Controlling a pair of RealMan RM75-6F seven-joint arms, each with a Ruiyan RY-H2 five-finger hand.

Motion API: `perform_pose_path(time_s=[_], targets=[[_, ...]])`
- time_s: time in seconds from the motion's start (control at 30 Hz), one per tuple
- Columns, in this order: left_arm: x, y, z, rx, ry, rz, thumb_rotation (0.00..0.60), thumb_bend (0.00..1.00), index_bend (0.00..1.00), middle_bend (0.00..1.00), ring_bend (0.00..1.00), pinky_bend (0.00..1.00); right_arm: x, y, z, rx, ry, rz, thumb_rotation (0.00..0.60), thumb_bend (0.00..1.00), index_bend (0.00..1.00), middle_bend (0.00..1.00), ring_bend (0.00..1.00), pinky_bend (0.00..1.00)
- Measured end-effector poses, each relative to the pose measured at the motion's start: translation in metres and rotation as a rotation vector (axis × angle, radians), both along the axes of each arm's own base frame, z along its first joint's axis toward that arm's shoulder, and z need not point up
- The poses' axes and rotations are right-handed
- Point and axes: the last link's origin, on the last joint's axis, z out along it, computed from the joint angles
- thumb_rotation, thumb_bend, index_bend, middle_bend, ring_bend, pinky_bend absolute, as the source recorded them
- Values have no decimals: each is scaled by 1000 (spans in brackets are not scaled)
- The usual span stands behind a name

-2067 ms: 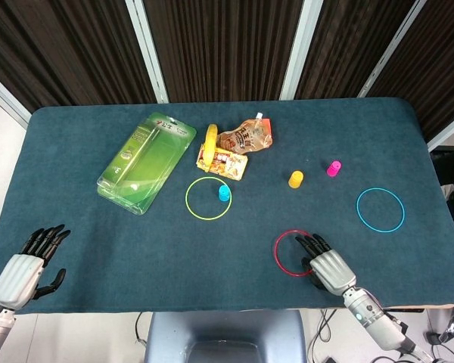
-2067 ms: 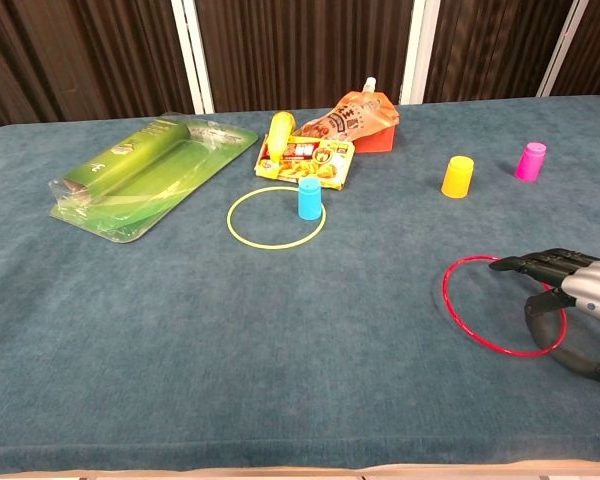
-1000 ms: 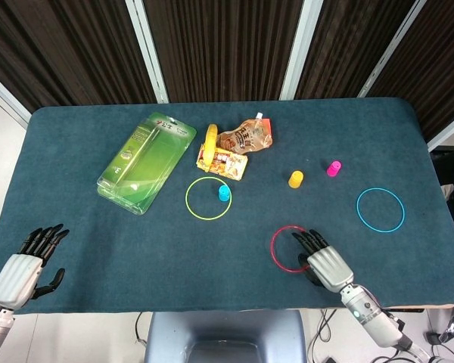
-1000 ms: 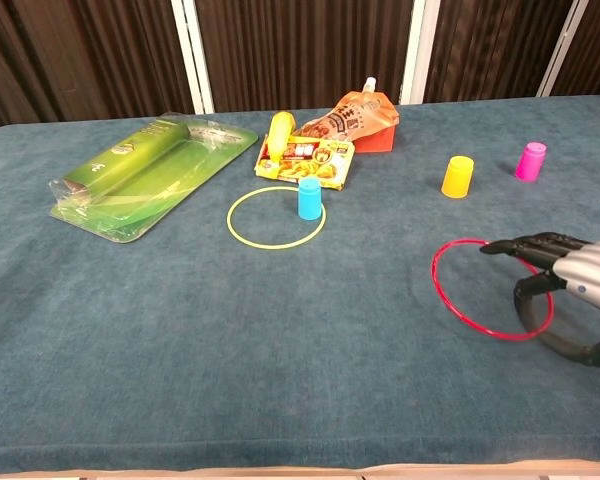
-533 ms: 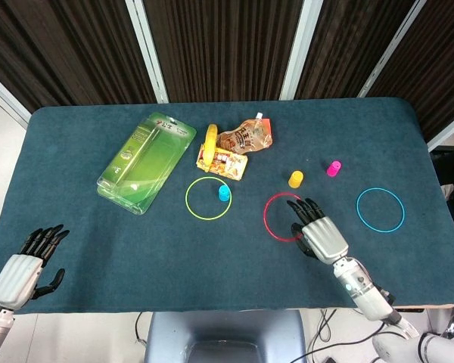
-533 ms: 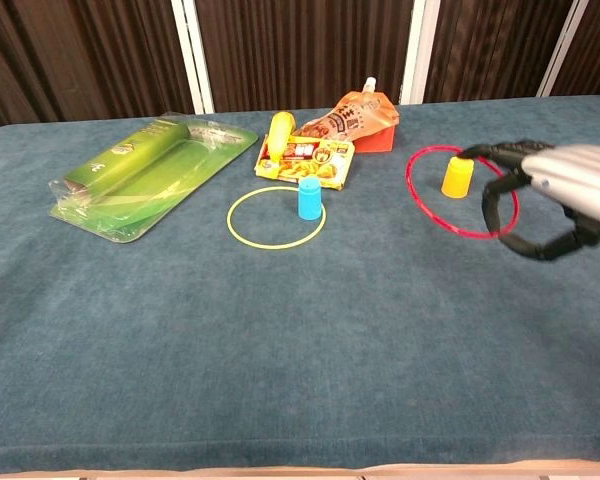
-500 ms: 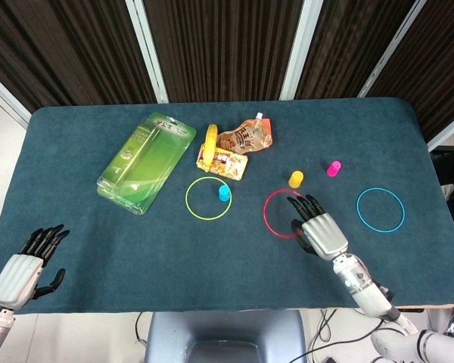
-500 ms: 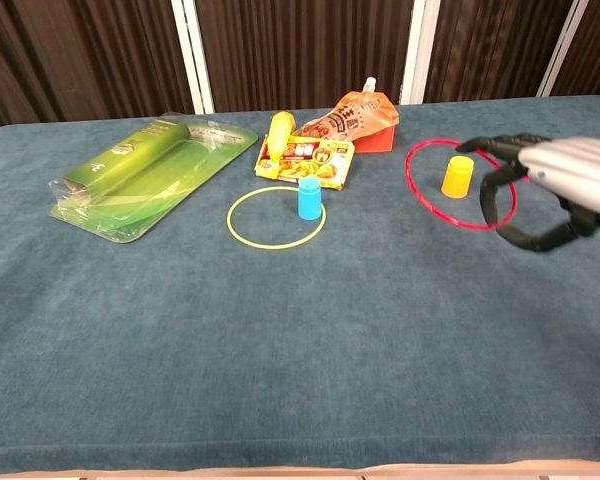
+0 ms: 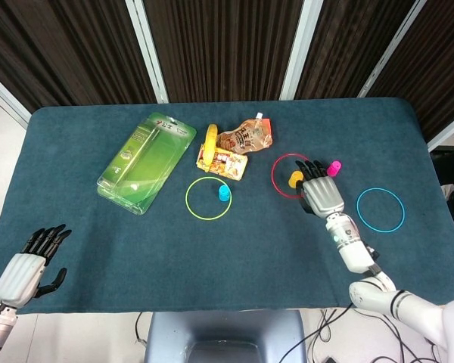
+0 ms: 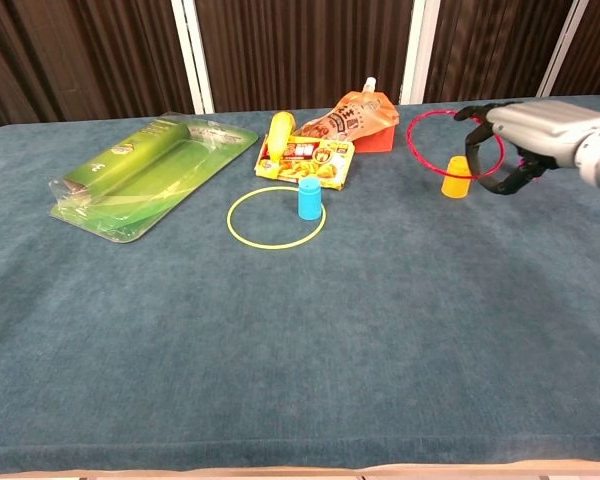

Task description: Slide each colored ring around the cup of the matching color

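My right hand [image 9: 322,194] holds the red ring [image 9: 273,176] on its fingers, lifted off the cloth. In the chest view the red ring [image 10: 410,141] hangs tilted above the yellow cup [image 10: 456,176], in front of the right hand [image 10: 540,130]. From the head view the ring circles the yellow cup [image 9: 295,179], and the pink cup [image 9: 334,168] stands just right of the fingertips. The yellow ring [image 9: 189,190] lies flat around the blue cup [image 9: 224,193]. The blue ring [image 9: 380,209] lies alone at the right. My left hand [image 9: 20,274] rests open at the near-left edge.
A green blister pack [image 9: 145,161] lies at the back left. A snack packet [image 9: 225,162], an orange pouch [image 9: 247,138] and a yellow banana [image 9: 211,136] crowd just behind the yellow ring. The blue-green cloth [image 9: 136,249] covers the whole table.
My right hand has carried the red ring from the near edge toward the back, rising off the cloth, to over the yellow cup. The left hand has stayed put.
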Motion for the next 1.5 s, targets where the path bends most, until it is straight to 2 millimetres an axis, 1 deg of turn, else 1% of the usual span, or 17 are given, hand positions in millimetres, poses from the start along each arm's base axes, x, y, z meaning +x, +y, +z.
perform_pose_path(time_s=[0.1,0.2,0.27,0.33,0.43,0.53,0.63,0.7,0.8,0.9,1.0,1.13,1.2,1.27,1.3,1.37,1.5], targets=[[1,1,-1,1,-1,0,600,462,0,0,0,0,5,-5,-10,24,7,-5,600,527,729,142,0,0],[1,1,0,5,-4,-2,600,463,0,0,0,0,3,-4,-13,31,31,-6,600,528,661,141,0,0],[1,0,1,5,-6,-1,600,464,0,0,0,0,0,-2,-12,31,45,-8,600,527,644,141,0,0],[1,0,1,6,-7,-3,600,464,0,0,0,0,-2,1,-9,27,49,-12,600,527,650,141,0,0],[1,-1,2,7,-9,-6,600,463,0,0,0,0,-8,5,1,8,55,-14,600,527,663,141,0,0],[1,0,1,2,-6,-9,600,463,0,0,0,0,-14,9,10,-5,60,-23,600,527,620,141,0,0],[2,0,-1,-3,-2,-13,600,462,0,0,0,0,-16,11,14,-7,44,-34,600,527,526,140,0,0],[4,0,-1,-4,-1,-17,600,463,0,0,0,0,-17,14,17,-9,22,-36,600,523,439,137,0,0],[4,0,-1,0,0,-18,600,462,0,0,0,0,-20,22,25,-9,5,-37,600,468,319,100,0,0],[3,1,-2,-2,2,-13,600,462,0,0,0,0,-25,33,33,3,0,-45,600,438,251,74,0,0],[3,0,-3,-7,2,-15,600,462,0,0,0,0,-27,51,41,11,-12,-41,600,438,261,71,0,0],[5,-2,-3,-4,1,-24,600,462,0,0,0,0,-36,85,55,10,-4,-8,600,437,361,72,0,0],[5,-2,-3,-6,3,-24,600,462,0,0,0,0,-46,107,63,13,14,2,600,436,422,72,0,0],[5,-3,-4,-9,4,-26,600,462,0,0,0,0,-60,127,73,14,32,-10,600,437,462,72,0,0],[6,-4,-4,-10,6,-28,600,462,0,0,0,0,-66,134,76,13,37,-18,600,437,482,73,0,0],[7,-5,-5,-11,8,-35,600,462,0,0,0,0,-77,143,81,4,46,-33,600,437,512,74,0,0],[9,-8,-8,-15,18,-49,600,463,0,0,0,0,-99,150,91,-33,41,-81,600,437,559,72,0,0]])
